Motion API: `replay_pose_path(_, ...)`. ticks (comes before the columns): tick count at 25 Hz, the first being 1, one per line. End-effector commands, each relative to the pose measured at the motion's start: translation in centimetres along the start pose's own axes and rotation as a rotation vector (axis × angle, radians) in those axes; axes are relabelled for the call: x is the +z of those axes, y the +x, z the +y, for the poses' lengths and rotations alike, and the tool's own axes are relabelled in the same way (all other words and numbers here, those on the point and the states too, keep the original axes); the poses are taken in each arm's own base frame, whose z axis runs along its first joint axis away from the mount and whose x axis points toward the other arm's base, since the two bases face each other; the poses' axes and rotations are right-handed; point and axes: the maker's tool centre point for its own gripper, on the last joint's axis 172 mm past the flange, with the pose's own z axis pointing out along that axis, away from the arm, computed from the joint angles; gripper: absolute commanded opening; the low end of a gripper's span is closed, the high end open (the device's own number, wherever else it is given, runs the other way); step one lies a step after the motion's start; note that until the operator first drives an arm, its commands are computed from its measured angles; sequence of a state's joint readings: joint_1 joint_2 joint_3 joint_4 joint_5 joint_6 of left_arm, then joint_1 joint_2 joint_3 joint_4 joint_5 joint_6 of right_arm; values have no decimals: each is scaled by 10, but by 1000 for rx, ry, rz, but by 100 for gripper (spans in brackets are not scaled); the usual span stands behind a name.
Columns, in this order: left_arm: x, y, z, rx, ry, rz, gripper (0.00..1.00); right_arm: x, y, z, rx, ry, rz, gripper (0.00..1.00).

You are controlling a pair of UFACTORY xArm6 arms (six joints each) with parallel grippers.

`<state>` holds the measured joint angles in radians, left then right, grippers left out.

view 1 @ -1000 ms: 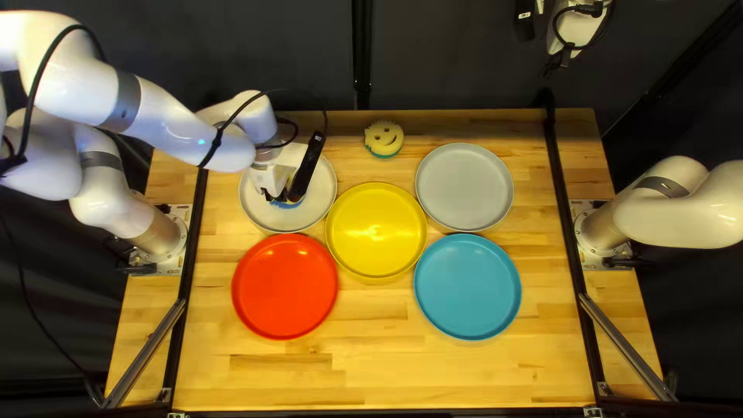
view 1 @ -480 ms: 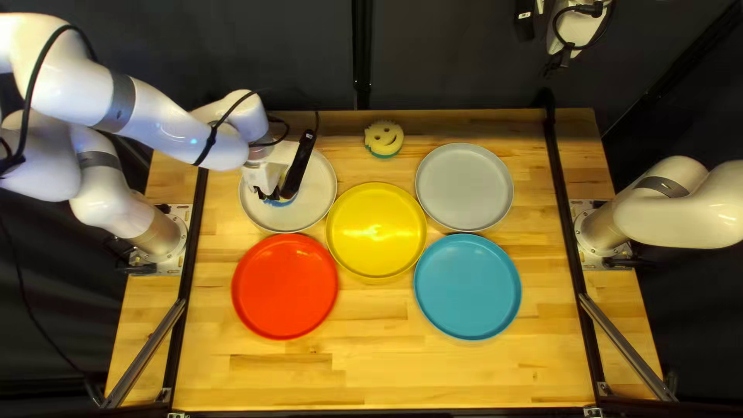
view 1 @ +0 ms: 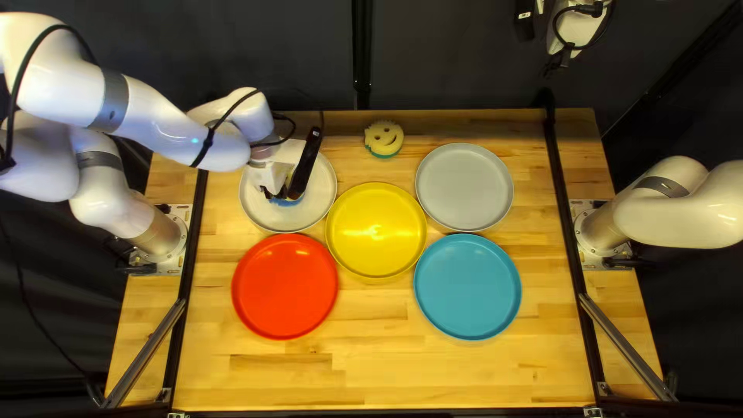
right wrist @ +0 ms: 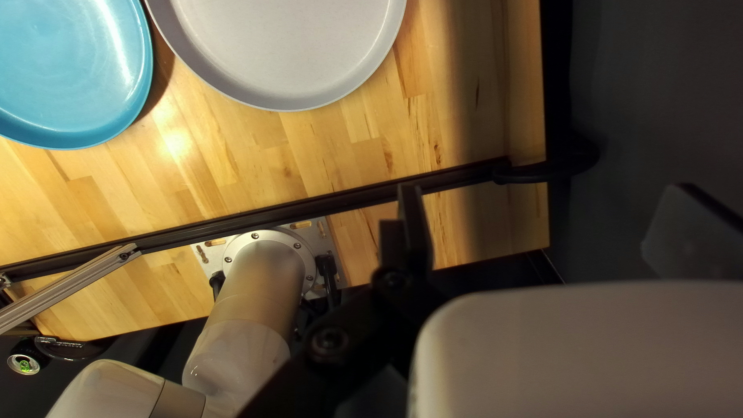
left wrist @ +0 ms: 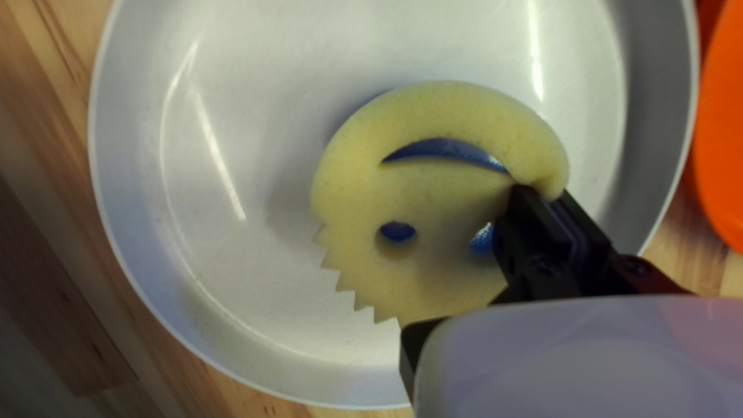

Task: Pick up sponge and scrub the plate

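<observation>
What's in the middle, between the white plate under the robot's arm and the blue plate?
The yellow plate lies between the white plate and the blue plate. You can see it in the top left view.

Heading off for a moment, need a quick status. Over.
Left gripper shut on sponge; right gripper open. Sponge over white plate. Red plate, yellow plate alongside; no visible obstruction.

Sponge (left wrist: 433, 186) partly behind left claw (view 1: 283, 194)

Beside the yellow plate (view 1: 376, 230), a red plate (view 1: 285, 286), blue plate (view 1: 467, 286) and grey plate (view 1: 464, 187) are set; beyond it, a green-backed sponge (view 1: 384, 139) is seen.
</observation>
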<state>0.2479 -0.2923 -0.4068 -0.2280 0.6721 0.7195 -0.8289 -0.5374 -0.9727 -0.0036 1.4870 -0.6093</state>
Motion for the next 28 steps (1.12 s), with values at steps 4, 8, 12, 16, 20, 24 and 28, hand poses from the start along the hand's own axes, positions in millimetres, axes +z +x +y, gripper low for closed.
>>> replay_pose_path(4,-15,36,12,78,83,11,0,0,0,0,0,0,0,100)
replay_pose_path(8,-15,59,26,136,99,29,0,0,0,0,0,0,0,100)
replay_pose_path(12,-11,84,43,195,101,58,0,0,0,0,0,0,0,100)
replay_pose_path(16,0,104,56,255,96,82,0,0,0,0,0,0,0,100)
replay_pose_path(20,12,114,58,291,76,111,0,0,0,0,0,0,0,100)
replay_pose_path(24,22,121,49,309,47,127,0,0,0,0,0,0,0,100)
replay_pose_path(28,17,131,35,318,33,132,0,0,0,0,0,0,0,100)
